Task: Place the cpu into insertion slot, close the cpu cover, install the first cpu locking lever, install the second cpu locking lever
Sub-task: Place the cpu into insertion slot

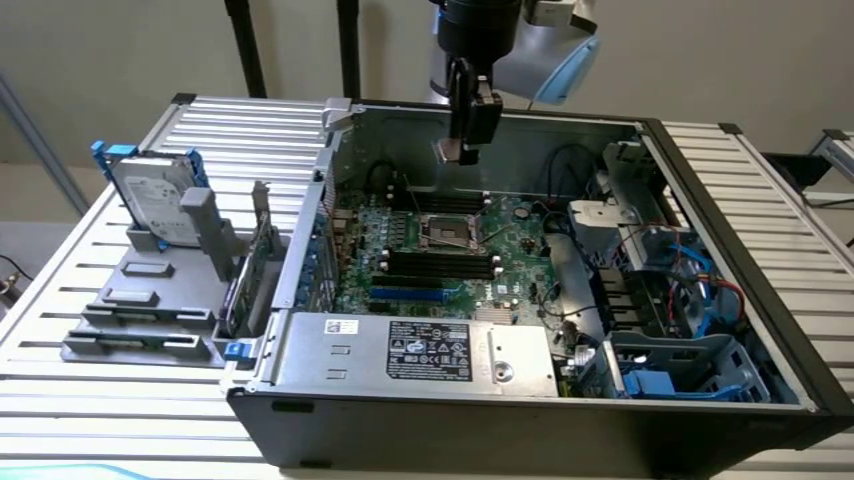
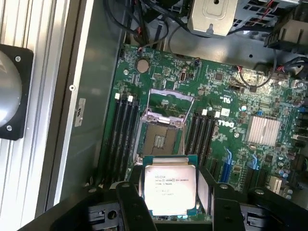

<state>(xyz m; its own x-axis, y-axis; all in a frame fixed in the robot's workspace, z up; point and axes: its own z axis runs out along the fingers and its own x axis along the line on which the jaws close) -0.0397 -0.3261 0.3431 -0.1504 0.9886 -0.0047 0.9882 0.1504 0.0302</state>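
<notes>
My gripper (image 1: 462, 150) hangs above the open computer case, over the green circuit board (image 1: 507, 255). It is shut on the cpu (image 2: 170, 186), a flat square chip with a pale metal top and printed lettering, held by its edges between the two black fingers (image 2: 131, 207). In the exterior view the cpu (image 1: 451, 151) shows as a small pale piece at the fingertips. The insertion slot (image 2: 160, 140) lies bare on the board just beyond the chip, with a dark centre. The cpu cover (image 2: 166, 120) stands swung up at the slot's far edge. The slot (image 1: 449, 233) sits below the gripper.
Black memory slots (image 2: 124, 130) flank the socket on both sides. A silver heat sink (image 2: 263, 130) and cables sit further along the board. The power supply (image 1: 416, 346) fills the case's near side. A hard drive (image 1: 151, 196) stands in a grey rack on the slatted table.
</notes>
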